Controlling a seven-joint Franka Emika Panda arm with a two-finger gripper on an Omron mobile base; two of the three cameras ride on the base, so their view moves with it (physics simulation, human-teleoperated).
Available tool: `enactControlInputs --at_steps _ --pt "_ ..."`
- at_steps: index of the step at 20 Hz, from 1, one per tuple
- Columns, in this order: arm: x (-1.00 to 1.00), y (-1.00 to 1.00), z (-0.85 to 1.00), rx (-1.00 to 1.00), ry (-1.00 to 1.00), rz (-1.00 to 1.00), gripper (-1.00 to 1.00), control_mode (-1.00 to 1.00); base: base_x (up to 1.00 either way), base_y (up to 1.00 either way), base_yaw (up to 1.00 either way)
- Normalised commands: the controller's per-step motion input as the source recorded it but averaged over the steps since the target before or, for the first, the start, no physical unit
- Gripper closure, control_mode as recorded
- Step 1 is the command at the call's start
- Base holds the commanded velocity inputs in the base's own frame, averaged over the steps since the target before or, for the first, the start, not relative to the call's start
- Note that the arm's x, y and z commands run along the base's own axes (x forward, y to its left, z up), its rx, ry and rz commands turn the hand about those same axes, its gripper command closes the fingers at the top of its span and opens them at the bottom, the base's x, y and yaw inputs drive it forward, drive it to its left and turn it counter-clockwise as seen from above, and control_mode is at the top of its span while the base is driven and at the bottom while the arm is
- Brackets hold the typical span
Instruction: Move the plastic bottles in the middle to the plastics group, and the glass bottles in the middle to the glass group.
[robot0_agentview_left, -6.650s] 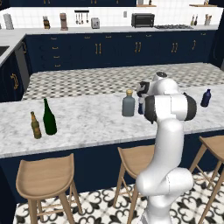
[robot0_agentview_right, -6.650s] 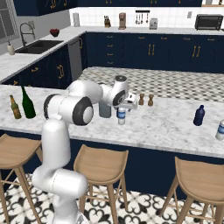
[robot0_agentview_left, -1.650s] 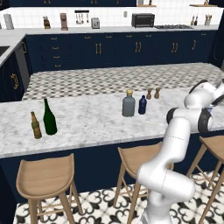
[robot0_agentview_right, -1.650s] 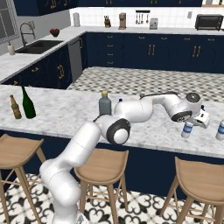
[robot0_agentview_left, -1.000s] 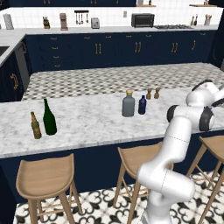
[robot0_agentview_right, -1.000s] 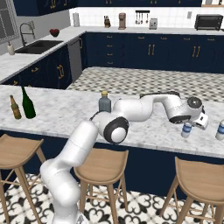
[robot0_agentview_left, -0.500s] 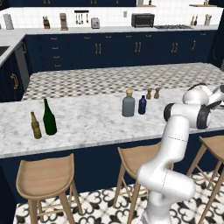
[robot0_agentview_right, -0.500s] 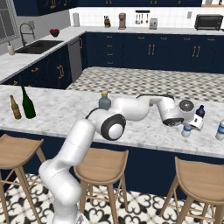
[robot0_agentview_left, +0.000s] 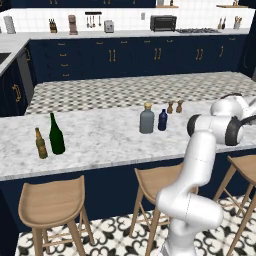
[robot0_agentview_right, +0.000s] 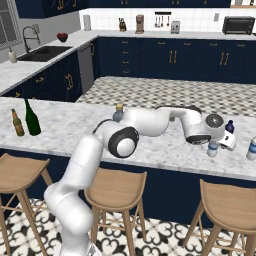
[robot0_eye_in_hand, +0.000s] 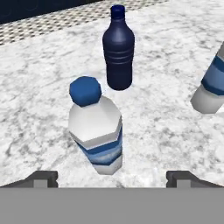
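In the hand view a clear-whitish plastic bottle (robot0_eye_in_hand: 96, 131) with a blue cap stands upright on the marble, between my gripper's (robot0_eye_in_hand: 113, 177) wide-apart jaws and free of both. My gripper is open. Just beyond stands the slim dark blue bottle (robot0_eye_in_hand: 118, 50) of the plastics group. From the right base view my gripper (robot0_agentview_right: 220, 144) sits low beside the whitish bottle (robot0_agentview_right: 213, 148) and the dark blue bottle (robot0_agentview_right: 230, 127). At mid-counter a navy plastic bottle (robot0_agentview_left: 162, 120) stands next to the grey glass bottle (robot0_agentview_left: 146, 119). The green wine bottle (robot0_agentview_left: 56, 134) and the brown beer bottle (robot0_agentview_left: 40, 144) stand far left.
A greyish bottle (robot0_eye_in_hand: 212, 85) with a blue label stands to the right of the released one, near the counter's right end (robot0_agentview_right: 251, 148). Two small shakers (robot0_agentview_left: 174, 106) stand behind the middle bottles. Wooden stools (robot0_agentview_left: 52, 197) line the counter's front edge.
My gripper has gone from shut on the clear-whitish bottle to open, leaving it standing by the dark blue bottle. The hand has shifted toward the right.
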Motion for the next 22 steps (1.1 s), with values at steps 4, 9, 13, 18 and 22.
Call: enactControlInputs --at_steps 4,9,13,18,22 --pt "-0.55 0.25 0.42 -0.03 0.03 -0.04 -1.0 -1.0 0.0 0.0 0.0" --pt "-0.56 0.58 0.37 -0.01 0.02 -0.03 -1.0 -1.0 0.0 0.0 0.0" --pt "-0.57 0.84 0.24 0.0 0.05 0.0 -1.0 -1.0 0.0 0.0 0.0" --pt "-0.34 0.96 0.2 -0.01 0.01 0.0 -1.0 -1.0 0.0 0.0 0.0" --pt "-0.05 1.0 0.32 -0.01 0.0 0.0 -1.0 -1.0 0.0 0.0 0.0"
